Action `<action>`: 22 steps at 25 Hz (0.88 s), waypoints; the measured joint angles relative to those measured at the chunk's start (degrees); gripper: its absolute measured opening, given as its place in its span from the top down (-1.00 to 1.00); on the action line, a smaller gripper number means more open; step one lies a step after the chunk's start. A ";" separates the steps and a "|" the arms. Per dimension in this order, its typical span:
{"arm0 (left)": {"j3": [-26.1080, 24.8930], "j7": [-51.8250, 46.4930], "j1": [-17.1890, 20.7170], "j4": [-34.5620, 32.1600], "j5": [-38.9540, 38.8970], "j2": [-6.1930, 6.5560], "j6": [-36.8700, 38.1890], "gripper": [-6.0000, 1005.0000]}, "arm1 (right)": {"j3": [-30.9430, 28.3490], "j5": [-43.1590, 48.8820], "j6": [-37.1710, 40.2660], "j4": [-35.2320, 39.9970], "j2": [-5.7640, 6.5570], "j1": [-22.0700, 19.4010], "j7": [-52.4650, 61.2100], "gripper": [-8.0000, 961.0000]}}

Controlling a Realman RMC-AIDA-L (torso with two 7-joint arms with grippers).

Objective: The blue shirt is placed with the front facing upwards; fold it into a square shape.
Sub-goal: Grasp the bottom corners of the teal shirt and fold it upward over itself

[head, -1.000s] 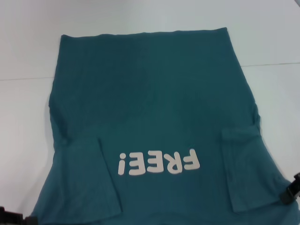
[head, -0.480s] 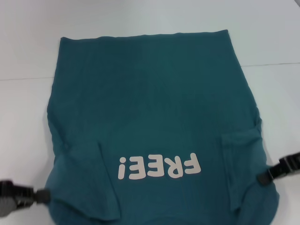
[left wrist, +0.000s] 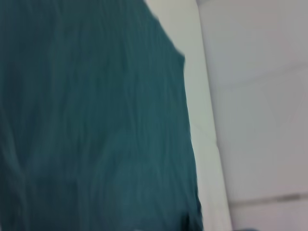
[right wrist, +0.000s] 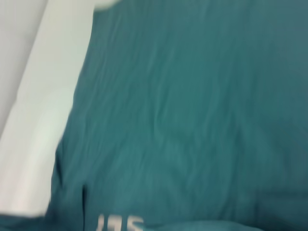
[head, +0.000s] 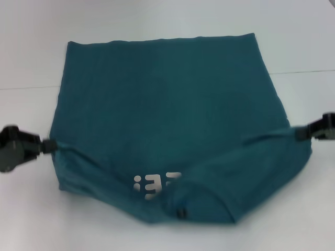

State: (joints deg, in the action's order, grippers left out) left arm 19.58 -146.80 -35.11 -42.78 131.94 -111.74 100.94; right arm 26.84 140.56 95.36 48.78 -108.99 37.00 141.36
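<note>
Near edge: the dark teal-blue short-sleeved cotton T-shirt (head: pixel 172 120) is lying on the plain white surface (head: pixel 157 31), with its nearest part lifted and doubling over toward the far side. The fold's leading edge is sagging in the middle, and only a fragment of the cream lettering (head: pixel 156 185) is showing beneath the turned-over cloth.

Mid-range: the left claw (head: pixel 48 145) is pinching the shirt's left edge, closed on the cloth and pulling it taut. The right claw (head: pixel 299 133) is doing the same at the right edge; the fabric is stretching in a ridge between the two. Both wrist views are showing little beyond teal cloth and white surface; the right wrist view catches a scrap of the lettering.

Far: the straight edge of the shirt is lying flat and square, apart from either claw.

Progress, as judged: the sides look narrowed already, since the outline is close to rectangular, and the lengthwise fold is under way but not laid down. Remaining: carrying the lifted edge toward the far edge, releasing, and checking the shape for squareness.
</note>
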 joint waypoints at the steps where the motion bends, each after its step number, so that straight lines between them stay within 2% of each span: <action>1: 0.01 -0.42 -0.55 0.11 -0.15 0.24 -1.32 0.99 | -0.44 -0.53 -0.97 0.02 0.01 0.00 0.26 0.86; 4: 0.54 -1.12 -2.56 1.32 -0.28 0.97 -5.75 0.99 | -0.44 -2.62 -4.76 -0.22 0.01 0.06 1.17 0.86; 7: 2.54 -1.31 -5.22 3.26 0.04 1.54 -11.07 0.98 | -0.23 -4.99 -8.48 -0.37 -0.52 0.59 1.55 0.86; 13: 7.32 -1.83 -8.49 5.25 0.16 1.60 -20.54 0.99 | 1.41 -6.65 -15.81 -0.52 -2.09 2.20 1.40 0.85; 17: 13.06 -2.11 -9.15 5.35 0.17 1.00 -27.41 0.99 | 6.11 -6.53 -22.80 -1.79 -2.78 2.38 2.18 0.85; 20: 18.82 -2.14 -9.20 5.48 0.20 0.34 -33.35 0.99 | 9.08 -6.52 -27.99 -4.41 -2.85 2.81 2.33 0.85; 22: 20.93 -1.16 -9.33 5.58 0.24 -0.03 -36.19 0.99 | 9.89 -6.66 -30.80 -5.85 -2.90 3.18 2.01 0.85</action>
State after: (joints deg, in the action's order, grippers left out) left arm 40.51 -147.96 -44.44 -37.20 132.18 -111.76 64.75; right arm 36.72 133.90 64.56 42.93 -111.89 40.18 143.38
